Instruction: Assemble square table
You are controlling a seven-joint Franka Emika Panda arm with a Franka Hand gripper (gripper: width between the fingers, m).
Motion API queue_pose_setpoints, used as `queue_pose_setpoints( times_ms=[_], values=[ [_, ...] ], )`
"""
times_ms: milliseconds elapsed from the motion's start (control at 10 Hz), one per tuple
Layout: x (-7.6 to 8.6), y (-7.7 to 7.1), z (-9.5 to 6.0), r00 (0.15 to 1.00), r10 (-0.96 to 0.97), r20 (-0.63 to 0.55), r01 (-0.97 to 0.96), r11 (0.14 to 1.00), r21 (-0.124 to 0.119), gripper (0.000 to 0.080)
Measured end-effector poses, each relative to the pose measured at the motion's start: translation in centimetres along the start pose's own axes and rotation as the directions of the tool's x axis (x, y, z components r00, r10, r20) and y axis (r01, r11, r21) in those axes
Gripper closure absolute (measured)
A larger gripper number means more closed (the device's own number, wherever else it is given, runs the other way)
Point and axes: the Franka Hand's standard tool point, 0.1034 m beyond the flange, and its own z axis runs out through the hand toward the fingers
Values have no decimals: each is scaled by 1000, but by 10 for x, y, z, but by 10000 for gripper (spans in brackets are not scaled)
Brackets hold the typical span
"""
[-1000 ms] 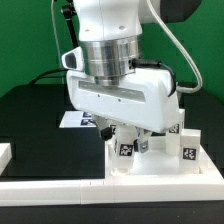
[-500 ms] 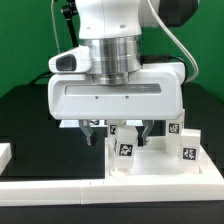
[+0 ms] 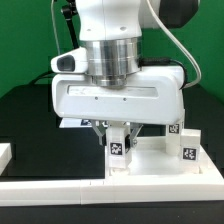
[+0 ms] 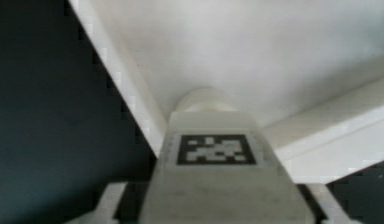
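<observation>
A border rail (image 3: 60, 182) runs along the near edge. The gripper (image 3: 118, 133) has its fingers closed on a tagged leg (image 3: 118, 145) standing on the table slab (image 3: 160, 165). Another leg (image 3: 187, 146) stands near the exterior view's right.

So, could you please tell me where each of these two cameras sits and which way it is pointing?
Exterior view: sits off the arm, low in front of the table, looking level at the white table top and its legs; the arm's wrist and hand body fill the middle, the gripper closing around one tagged leg.
Wrist view: rides on the wrist, looking down between the jaws onto that leg; pale finger edges show beside it.
Shared: the same tagged leg and the white table top.
</observation>
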Motion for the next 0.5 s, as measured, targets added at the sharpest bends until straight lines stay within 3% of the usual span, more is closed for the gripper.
queue_pose_setpoints(
  times_ms=[200,300,500],
  values=[
    [0,0,1,986,164,1,-164,986,1,512],
    [0,1,1,943,333,12,-333,943,8,512],
    [0,2,2,718,693,67,-695,718,24,512]
  ],
)
